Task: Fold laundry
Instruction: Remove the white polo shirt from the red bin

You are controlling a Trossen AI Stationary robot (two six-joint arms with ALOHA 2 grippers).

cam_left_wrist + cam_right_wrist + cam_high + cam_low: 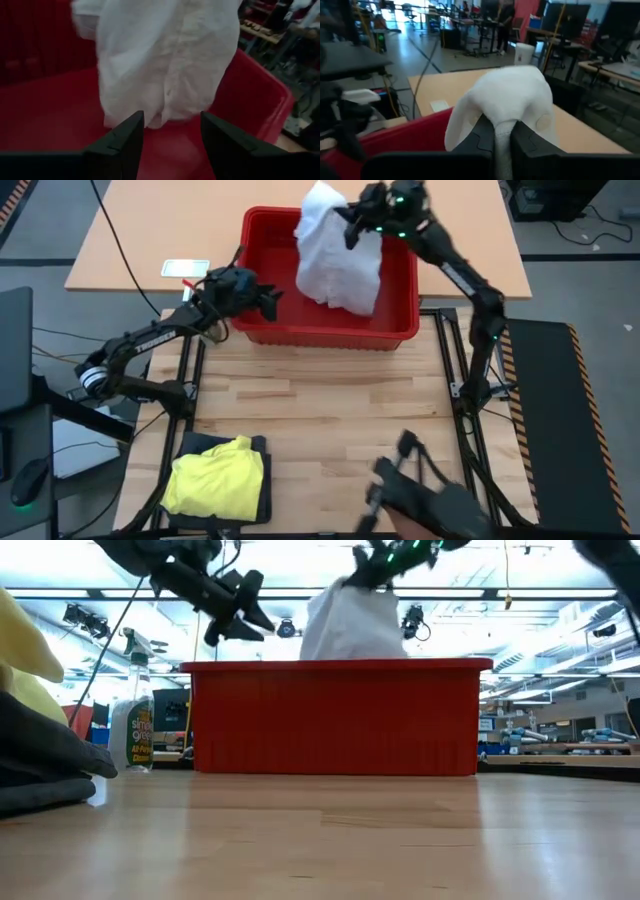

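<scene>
A white garment hangs over the red plastic basket, held up by my right gripper above the basket's far side. In the low view the white garment drops behind the basket's near wall. My left gripper is open, hovering over the basket's left part, its fingers pointing at the hanging white garment without touching it. A yellow garment lies on a dark grey one at the table's near left. My right gripper is shut on the white garment's top end, a bunched fold pinched between the two fingers, with cloth draped over the fingertips. The garment hangs slack below the fingers, lifted above the basket; whether its lower end touches the basket floor I cannot tell.
The red basket stands at the far middle of the wooden table. A spray bottle stands just left of the basket. A dark device sits at the near right edge. A white object lies on the farther table.
</scene>
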